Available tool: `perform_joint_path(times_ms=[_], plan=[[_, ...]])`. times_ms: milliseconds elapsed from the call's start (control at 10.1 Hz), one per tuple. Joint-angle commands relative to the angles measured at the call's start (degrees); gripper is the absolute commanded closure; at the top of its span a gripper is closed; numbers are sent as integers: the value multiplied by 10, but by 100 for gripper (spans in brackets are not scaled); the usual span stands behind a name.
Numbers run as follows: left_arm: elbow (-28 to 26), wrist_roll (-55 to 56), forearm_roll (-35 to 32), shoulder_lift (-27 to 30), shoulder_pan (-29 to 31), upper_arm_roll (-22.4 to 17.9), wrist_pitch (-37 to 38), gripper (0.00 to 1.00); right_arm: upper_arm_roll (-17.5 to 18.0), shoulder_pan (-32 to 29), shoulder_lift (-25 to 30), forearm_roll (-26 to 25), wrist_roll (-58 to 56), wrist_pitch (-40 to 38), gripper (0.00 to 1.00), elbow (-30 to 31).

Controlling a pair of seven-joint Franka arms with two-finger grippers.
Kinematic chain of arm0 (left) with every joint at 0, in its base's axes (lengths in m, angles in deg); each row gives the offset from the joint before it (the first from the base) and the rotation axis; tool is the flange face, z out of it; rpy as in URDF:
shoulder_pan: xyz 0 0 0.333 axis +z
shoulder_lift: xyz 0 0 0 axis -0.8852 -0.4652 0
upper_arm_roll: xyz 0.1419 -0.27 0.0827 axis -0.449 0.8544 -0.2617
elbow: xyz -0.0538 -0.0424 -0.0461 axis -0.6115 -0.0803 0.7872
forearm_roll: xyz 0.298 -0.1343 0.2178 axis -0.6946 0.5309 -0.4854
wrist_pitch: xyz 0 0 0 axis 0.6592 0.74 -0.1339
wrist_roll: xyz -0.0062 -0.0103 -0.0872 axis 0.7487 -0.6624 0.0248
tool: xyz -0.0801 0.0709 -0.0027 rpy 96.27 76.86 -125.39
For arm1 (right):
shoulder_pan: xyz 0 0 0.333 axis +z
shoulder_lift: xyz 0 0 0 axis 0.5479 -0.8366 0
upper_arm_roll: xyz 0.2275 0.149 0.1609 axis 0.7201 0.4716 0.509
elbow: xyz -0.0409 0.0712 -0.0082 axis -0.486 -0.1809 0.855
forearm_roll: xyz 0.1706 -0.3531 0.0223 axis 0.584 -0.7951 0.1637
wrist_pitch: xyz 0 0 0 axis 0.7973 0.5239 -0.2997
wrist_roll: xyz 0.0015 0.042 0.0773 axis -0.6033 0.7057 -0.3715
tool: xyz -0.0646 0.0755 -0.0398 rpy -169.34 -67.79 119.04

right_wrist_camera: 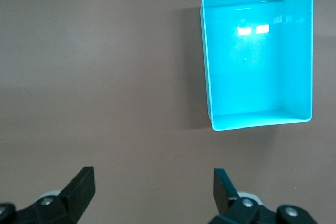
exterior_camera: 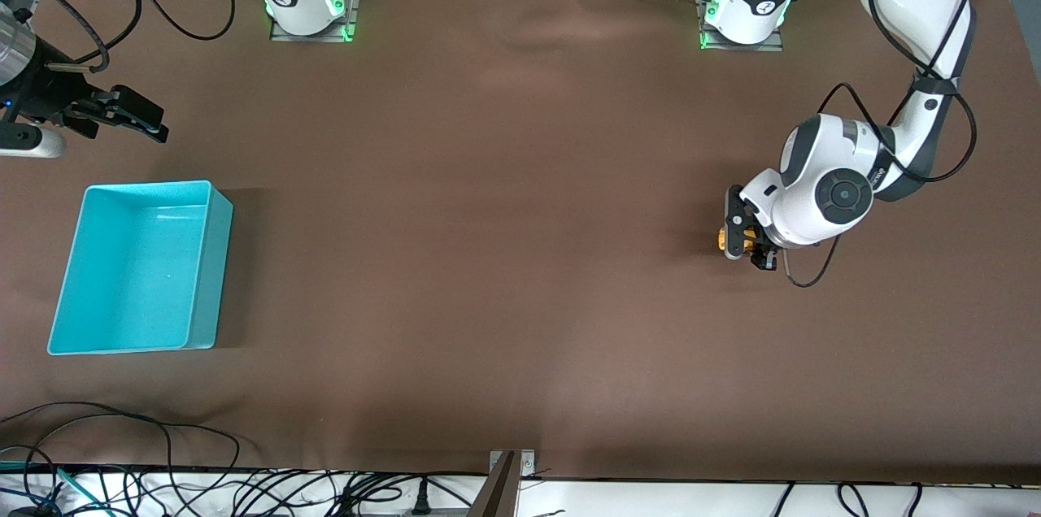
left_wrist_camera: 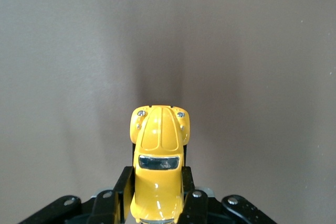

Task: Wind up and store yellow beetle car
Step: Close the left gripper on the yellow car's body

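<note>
The yellow beetle car [left_wrist_camera: 159,145] is clamped between the black fingers of my left gripper [left_wrist_camera: 157,176], with its hood and headlights sticking out past the fingertips. In the front view the left gripper [exterior_camera: 748,245] is low at the brown table toward the left arm's end, and only a bit of the car [exterior_camera: 722,239] shows beside it. I cannot tell whether the wheels touch the table. My right gripper [exterior_camera: 134,120] hangs open and empty over the table toward the right arm's end, its fingers wide apart in the right wrist view [right_wrist_camera: 152,184].
An empty turquoise bin [exterior_camera: 146,187] stands on the table toward the right arm's end, nearer to the front camera than the right gripper; it also shows in the right wrist view [right_wrist_camera: 206,66]. Cables lie along the table's front edge [exterior_camera: 122,452].
</note>
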Motion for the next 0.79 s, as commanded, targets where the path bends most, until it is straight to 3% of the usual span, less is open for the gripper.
perform_joint_path(times_ms=[0,298,694], plan=[[-3,17,-11,-32,0,1,-36,97,0,-2,17,-9,7,3,0,17],[-4,16,-15,-43,10,-4,-40,96,-2,-2,17,-6,7,6,0,17],[-2,-51,-16,-61,72,-4,-54,94,-1,-2,17,-6,7,11,0,17]])
